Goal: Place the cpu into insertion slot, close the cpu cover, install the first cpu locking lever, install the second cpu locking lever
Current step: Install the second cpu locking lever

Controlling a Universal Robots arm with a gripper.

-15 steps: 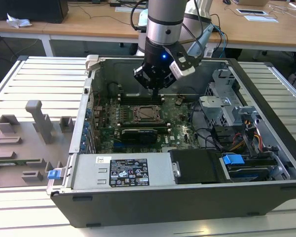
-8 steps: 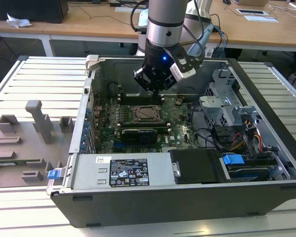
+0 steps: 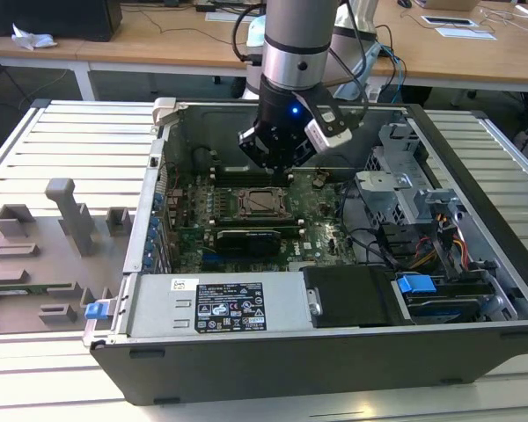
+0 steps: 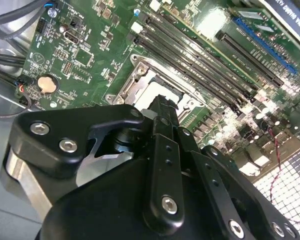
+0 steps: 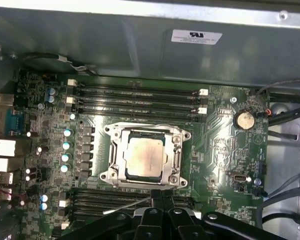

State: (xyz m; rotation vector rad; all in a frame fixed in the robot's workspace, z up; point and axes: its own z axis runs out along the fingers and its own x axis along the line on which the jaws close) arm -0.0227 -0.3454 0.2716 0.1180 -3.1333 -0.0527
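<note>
While hovering with empty fingers (image 5: 156,197) pressed together near the cpu (image 5: 142,157), seated in the insertion slot (image 5: 170,159) under the lowered cpu cover (image 5: 114,152), press likely the thin locking lever (image 5: 126,207) down slowly, keeping contact square against slipping.

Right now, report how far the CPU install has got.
Done: the small silvery-grey square cpu sits in the black-framed insertion slot, and the thin silvery metal cpu cover lies flat around it. In hand: nothing visibly held; the black gripper hovers at the socket's edge, beside a thin wire lever that juts out unlatched. Left: at least that lever.
</note>
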